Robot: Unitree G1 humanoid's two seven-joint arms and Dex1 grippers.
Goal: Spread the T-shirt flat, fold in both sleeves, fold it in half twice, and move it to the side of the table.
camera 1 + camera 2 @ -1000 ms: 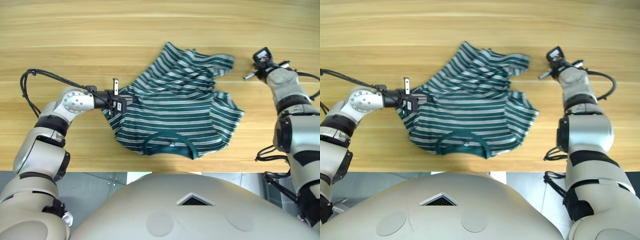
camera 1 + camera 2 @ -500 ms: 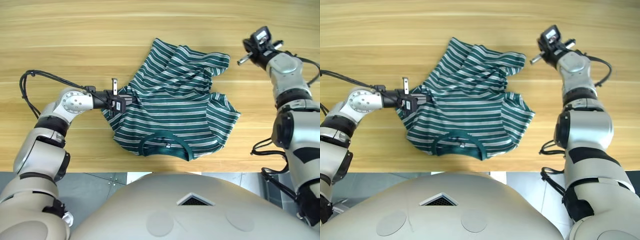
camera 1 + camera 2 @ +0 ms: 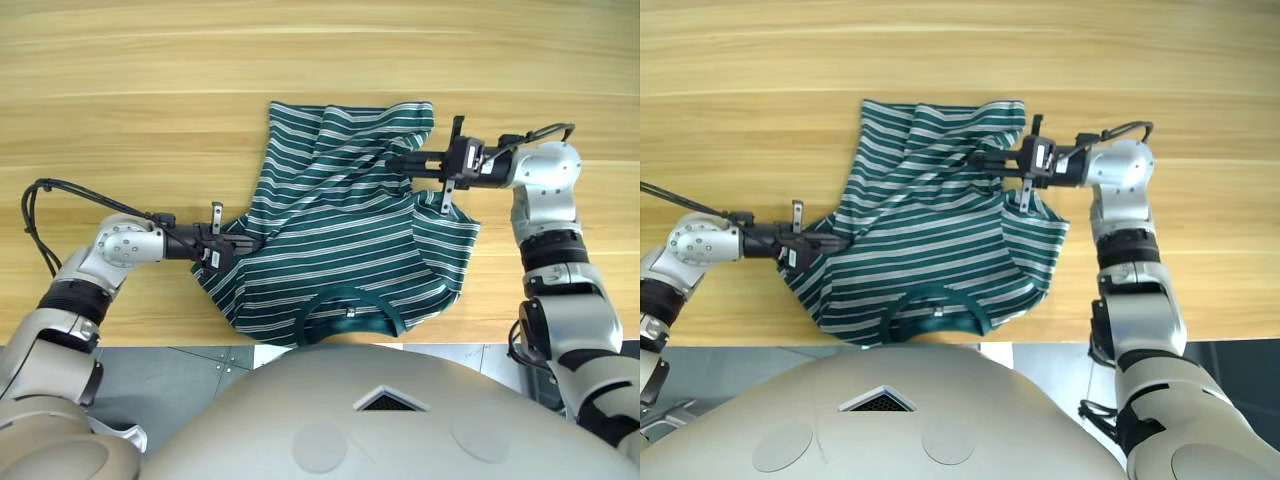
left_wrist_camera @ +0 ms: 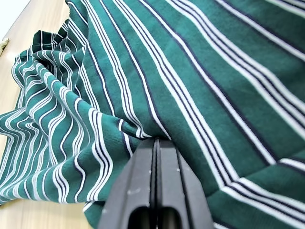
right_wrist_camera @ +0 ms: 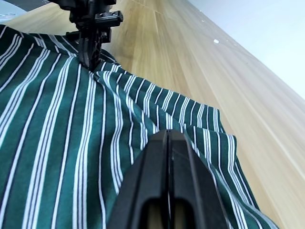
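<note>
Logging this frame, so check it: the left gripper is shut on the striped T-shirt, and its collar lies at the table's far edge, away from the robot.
Wrong on the collar: it lies at the near edge of the table, closest to the robot, as the left eye view shows. The rest stands: the left gripper has its jaws shut on the striped T-shirt.

Left gripper got hold of the stripy tee

The green striped T-shirt [image 3: 925, 235] lies rumpled on the wooden table [image 3: 940, 60], collar at the near edge. The left gripper [image 3: 837, 241] pinches its left side, and the right gripper [image 3: 980, 158] hovers over a fold far right.
</note>
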